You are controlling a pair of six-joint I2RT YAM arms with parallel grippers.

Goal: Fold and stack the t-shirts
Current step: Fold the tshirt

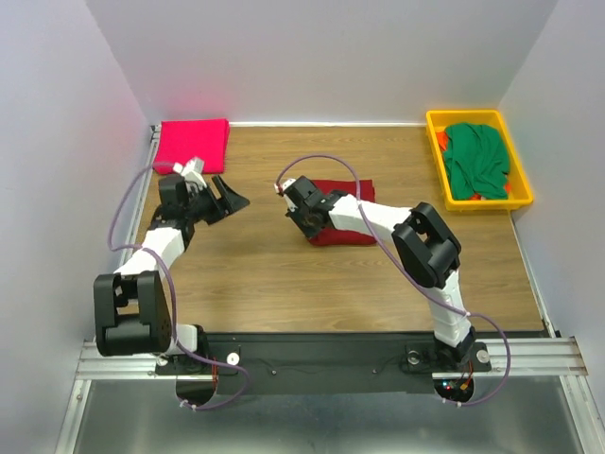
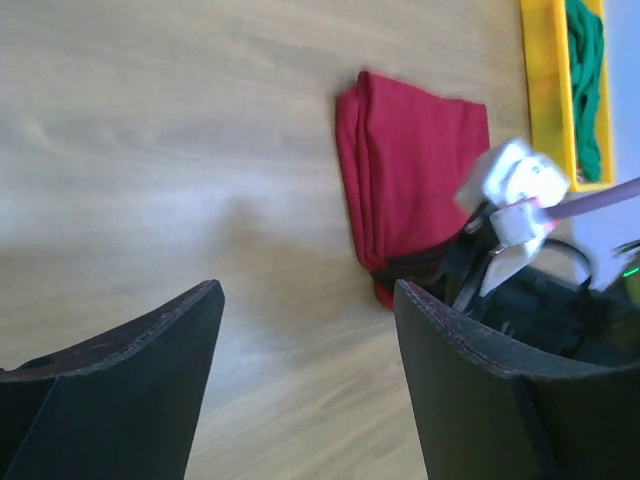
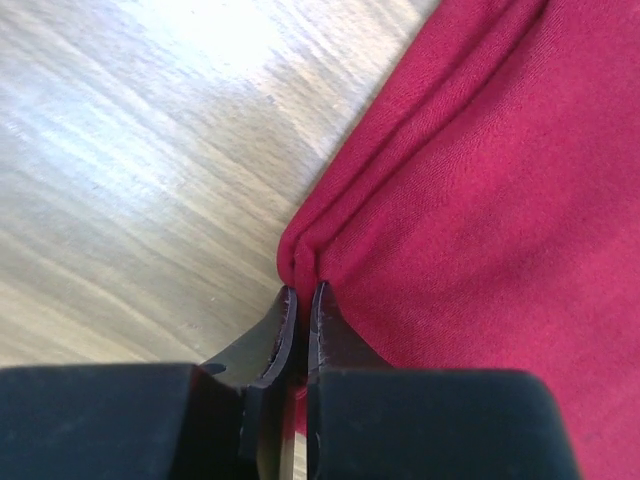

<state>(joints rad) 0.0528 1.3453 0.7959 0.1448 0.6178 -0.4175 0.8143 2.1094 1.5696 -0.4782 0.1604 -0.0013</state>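
The dark red t-shirt (image 1: pixel 342 236) lies folded on the table's middle. My right gripper (image 1: pixel 310 225) is shut on its left folded edge; in the right wrist view the jaws (image 3: pixel 302 292) pinch the cloth's fold (image 3: pixel 470 200). The pink t-shirt (image 1: pixel 194 144) lies folded at the back left corner. The green t-shirt (image 1: pixel 477 161) lies crumpled in the yellow bin (image 1: pixel 435 142). My left gripper (image 1: pixel 227 200) is open and empty above bare table, left of the red shirt (image 2: pixel 415 170). Its jaws (image 2: pixel 308 300) stand wide apart.
The yellow bin stands at the back right against the wall and also shows in the left wrist view (image 2: pixel 545 80), with the green shirt (image 2: pixel 585 80) in it. White walls close the table on three sides. Bare wood lies between the arms (image 1: pixel 265 274).
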